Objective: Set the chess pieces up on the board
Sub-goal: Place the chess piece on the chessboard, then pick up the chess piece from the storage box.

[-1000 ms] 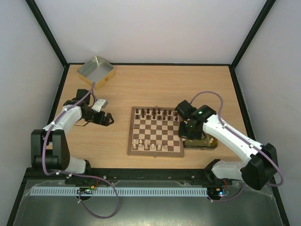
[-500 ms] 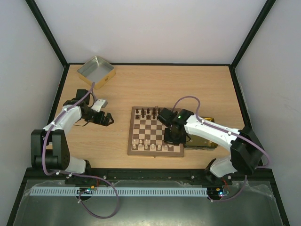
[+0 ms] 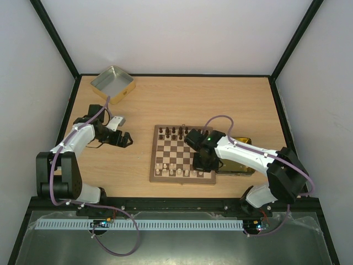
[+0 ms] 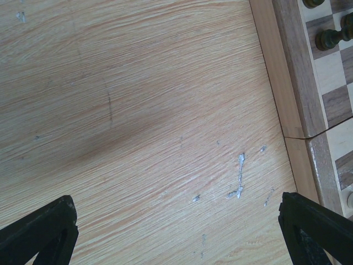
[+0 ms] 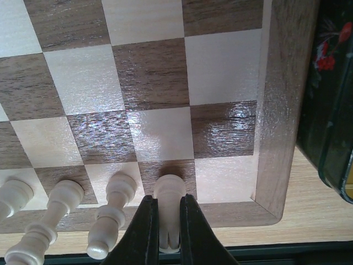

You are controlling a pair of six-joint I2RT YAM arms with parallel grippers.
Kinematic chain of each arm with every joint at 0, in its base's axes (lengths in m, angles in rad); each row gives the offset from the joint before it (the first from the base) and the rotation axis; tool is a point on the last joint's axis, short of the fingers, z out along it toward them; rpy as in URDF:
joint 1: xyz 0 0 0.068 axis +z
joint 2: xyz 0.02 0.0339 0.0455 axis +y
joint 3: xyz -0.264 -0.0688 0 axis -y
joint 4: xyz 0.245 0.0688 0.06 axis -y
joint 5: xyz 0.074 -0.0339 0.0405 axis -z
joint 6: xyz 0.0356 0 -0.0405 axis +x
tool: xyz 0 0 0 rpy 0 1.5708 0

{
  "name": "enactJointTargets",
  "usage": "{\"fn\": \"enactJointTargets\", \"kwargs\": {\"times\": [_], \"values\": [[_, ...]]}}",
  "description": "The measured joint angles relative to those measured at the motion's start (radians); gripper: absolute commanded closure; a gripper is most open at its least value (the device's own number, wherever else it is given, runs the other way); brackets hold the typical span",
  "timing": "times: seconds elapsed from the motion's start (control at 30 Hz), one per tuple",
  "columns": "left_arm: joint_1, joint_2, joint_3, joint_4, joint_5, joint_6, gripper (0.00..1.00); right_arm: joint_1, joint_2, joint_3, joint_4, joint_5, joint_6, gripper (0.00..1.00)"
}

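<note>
The board (image 3: pixel 182 154) lies mid-table, dark pieces (image 3: pixel 174 131) along its far row and pale pieces (image 3: pixel 172 171) along its near rows. My right gripper (image 3: pixel 200 163) hangs over the board's near right corner. In the right wrist view it (image 5: pixel 168 229) is shut on a pale cream piece (image 5: pixel 169 212), whose base rests on a dark square one in from the corner of the board (image 5: pixel 274 138). Other pale pieces (image 5: pixel 60 205) stand to its left. My left gripper (image 3: pixel 124 140) is open and empty over bare table left of the board; its fingertips (image 4: pixel 41 229) are spread wide.
A shallow metal tin tray (image 3: pixel 112 84) sits at the far left of the table. A dark tin (image 3: pixel 237 164) lies against the board's right side; its black edge shows in the right wrist view (image 5: pixel 331 110). The board's left edge shows in the left wrist view (image 4: pixel 298 94).
My right arm swung left from over the dark tin onto the board, then drew toward the near right corner. The left arm has not moved.
</note>
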Motion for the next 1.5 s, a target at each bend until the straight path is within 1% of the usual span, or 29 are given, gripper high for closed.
{"fn": "enactJointTargets", "kwargs": {"times": [0.27,0.3,0.33,0.4,0.47,0.5,0.73,0.9,1.07,1.17,1.33,1.5], "values": [[0.006,0.000,0.000,0.000,0.003,0.001,0.01,0.000,0.012,-0.007,0.002,-0.006,-0.004,0.97],[0.006,0.000,0.000,0.000,0.003,0.001,0.01,0.000,0.012,-0.007,0.002,-0.007,-0.005,0.94],[0.006,0.000,0.000,0.000,0.003,0.001,0.01,0.000,0.012,-0.007,0.002,-0.008,-0.005,0.87],[0.006,0.000,0.000,0.000,0.003,0.002,0.01,0.000,0.012,-0.007,0.003,-0.011,-0.006,0.79],[0.008,0.000,0.000,0.000,0.004,0.002,0.01,0.000,0.012,-0.007,0.004,-0.014,-0.010,0.68],[0.008,0.000,0.000,0.000,0.004,0.003,0.01,0.000,0.012,-0.007,0.005,-0.016,-0.005,0.66],[0.016,0.000,0.000,0.000,0.007,0.003,0.01,-0.006,0.012,0.006,-0.005,0.014,-0.003,0.65],[0.018,0.000,0.000,-0.001,0.007,0.003,0.01,-0.051,0.011,0.044,-0.016,0.045,-0.006,0.67],[0.019,0.000,0.000,-0.001,0.007,0.004,0.01,-0.164,-0.015,0.053,-0.043,0.096,-0.025,0.69],[0.019,0.000,0.000,-0.001,0.007,0.005,0.01,-0.280,-0.077,0.043,-0.066,0.140,-0.044,0.69],[0.019,0.000,0.000,-0.001,0.011,0.007,0.01,-0.455,-0.211,-0.040,-0.115,0.194,-0.077,0.65],[0.019,0.000,0.000,-0.003,0.018,0.014,0.01,-0.586,-0.278,-0.117,-0.156,0.212,-0.115,0.65]]}}
